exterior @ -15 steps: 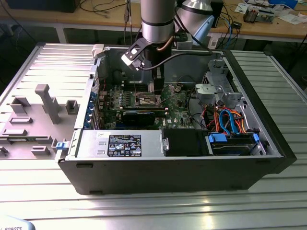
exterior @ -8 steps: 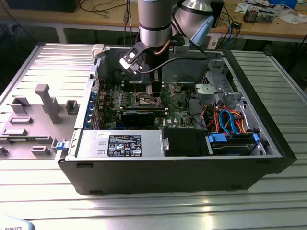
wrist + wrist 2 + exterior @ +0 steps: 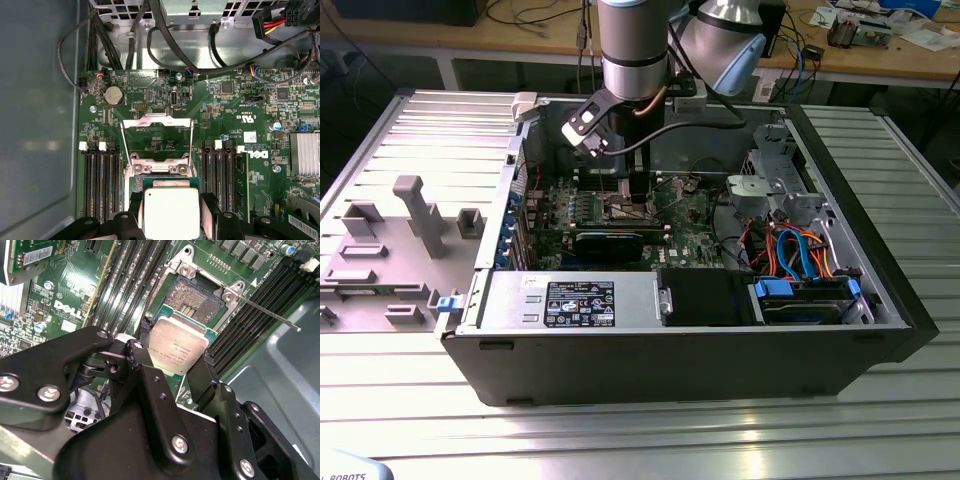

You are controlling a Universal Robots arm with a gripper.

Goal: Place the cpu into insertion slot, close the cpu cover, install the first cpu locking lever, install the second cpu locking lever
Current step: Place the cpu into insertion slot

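My gripper (image 3: 176,351) is shut on the cpu (image 3: 178,344), a flat square chip with a dull silver top on a green edge, held by two opposite sides between the black fingers (image 3: 142,347). The cpu hangs just above and partly over the insertion slot (image 3: 196,299), whose dark pin field and silvery rim show beyond it. In the first wrist view the cpu (image 3: 170,211) sits between the fingers (image 3: 132,205), and the cpu cover (image 3: 157,122) stands swung up past the slot. A thin locking lever (image 3: 270,312) sticks out free beside the slot. In the exterior view the gripper (image 3: 631,196) reaches down inside the computer case.
Long black memory slots (image 3: 100,180) flank the socket on both sides (image 3: 222,175). Black cables (image 3: 175,45) loop past the board's edge, and a finned heatsink (image 3: 304,155) stands near it. The case wall (image 3: 860,200), the power supply (image 3: 570,300) and the drive bay with blue cables (image 3: 805,250) hem in the arm.
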